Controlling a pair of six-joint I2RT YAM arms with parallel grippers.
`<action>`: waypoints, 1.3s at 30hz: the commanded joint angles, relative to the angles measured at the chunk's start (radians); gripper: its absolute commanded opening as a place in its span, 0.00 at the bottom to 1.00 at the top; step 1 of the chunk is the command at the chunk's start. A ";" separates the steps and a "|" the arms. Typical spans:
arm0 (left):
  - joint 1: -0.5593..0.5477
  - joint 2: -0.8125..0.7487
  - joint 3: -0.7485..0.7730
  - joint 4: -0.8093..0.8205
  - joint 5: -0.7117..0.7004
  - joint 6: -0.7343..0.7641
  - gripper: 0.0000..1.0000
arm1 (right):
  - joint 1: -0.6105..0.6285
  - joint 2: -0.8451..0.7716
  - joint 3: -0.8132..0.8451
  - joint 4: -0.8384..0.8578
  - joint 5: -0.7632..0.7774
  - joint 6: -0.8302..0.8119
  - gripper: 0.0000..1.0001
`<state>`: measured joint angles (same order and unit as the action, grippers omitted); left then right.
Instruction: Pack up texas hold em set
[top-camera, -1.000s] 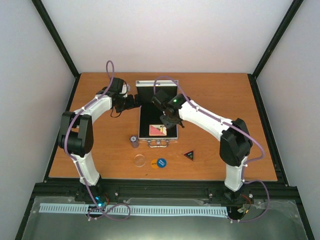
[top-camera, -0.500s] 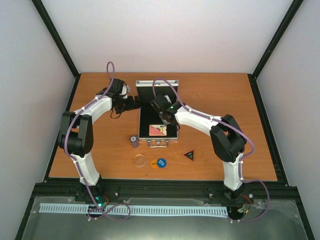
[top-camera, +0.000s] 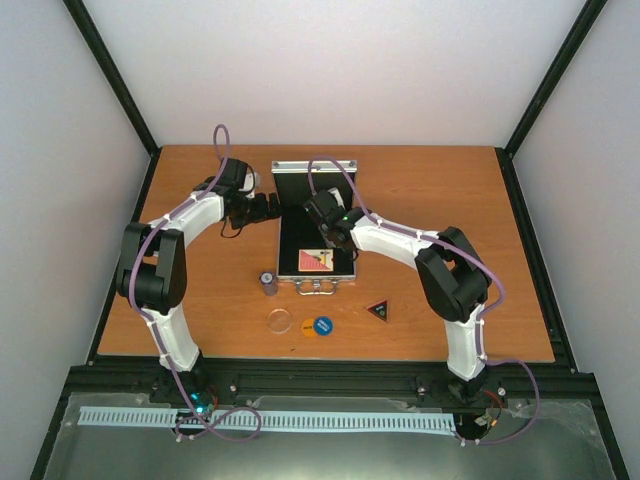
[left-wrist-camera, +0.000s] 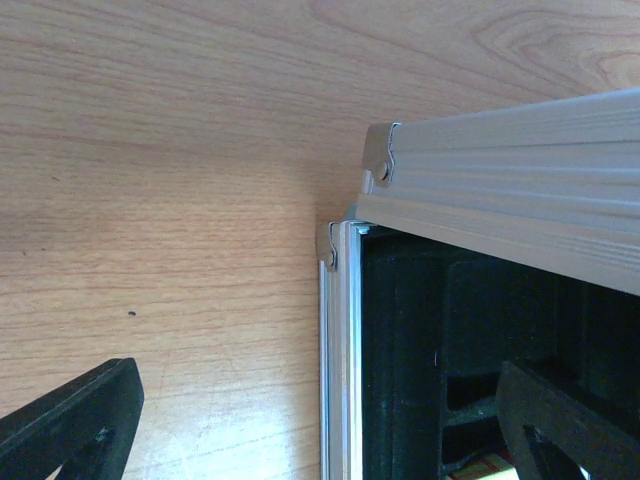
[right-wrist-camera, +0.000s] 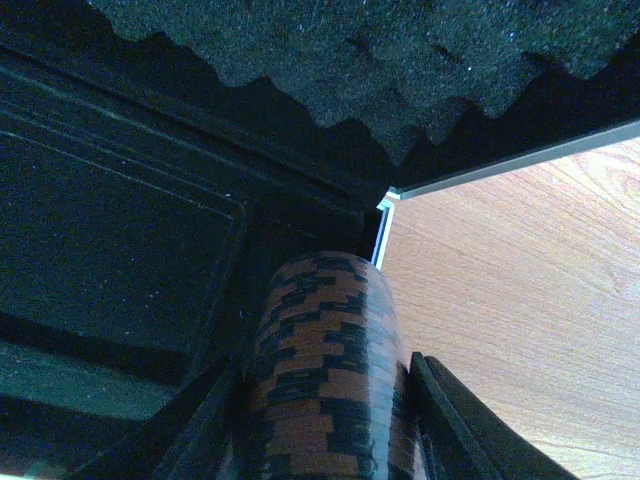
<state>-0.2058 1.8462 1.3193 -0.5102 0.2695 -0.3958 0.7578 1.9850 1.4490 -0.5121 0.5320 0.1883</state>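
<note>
The silver case (top-camera: 281, 250) lies open at the middle back of the table (top-camera: 450, 200), lid raised. The left gripper (left-wrist-camera: 320, 400), jaws spread, straddles its left rear wall. The right gripper (right-wrist-camera: 322, 400), inside toward the right wall, pinches a chip stack (right-wrist-camera: 325, 330). The red card deck (top-camera: 316, 261) lies just in front of that gripper.

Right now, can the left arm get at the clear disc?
Probably yes: the left gripper is open astride the case wall, holding nothing; only a small grey cylinder stands near its way to the clear disc.
</note>
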 joint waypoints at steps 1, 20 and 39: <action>0.002 -0.016 0.000 0.001 0.004 0.014 1.00 | -0.003 -0.022 0.003 0.087 0.034 -0.004 0.03; 0.002 -0.005 0.007 -0.007 0.005 0.019 1.00 | -0.017 0.097 -0.086 0.170 -0.010 -0.002 0.41; 0.002 -0.003 0.018 -0.017 0.000 0.025 1.00 | -0.018 -0.181 -0.041 0.005 -0.298 -0.055 0.81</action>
<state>-0.2058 1.8462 1.3170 -0.5159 0.2695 -0.3935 0.7410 1.9285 1.3678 -0.4545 0.3912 0.1719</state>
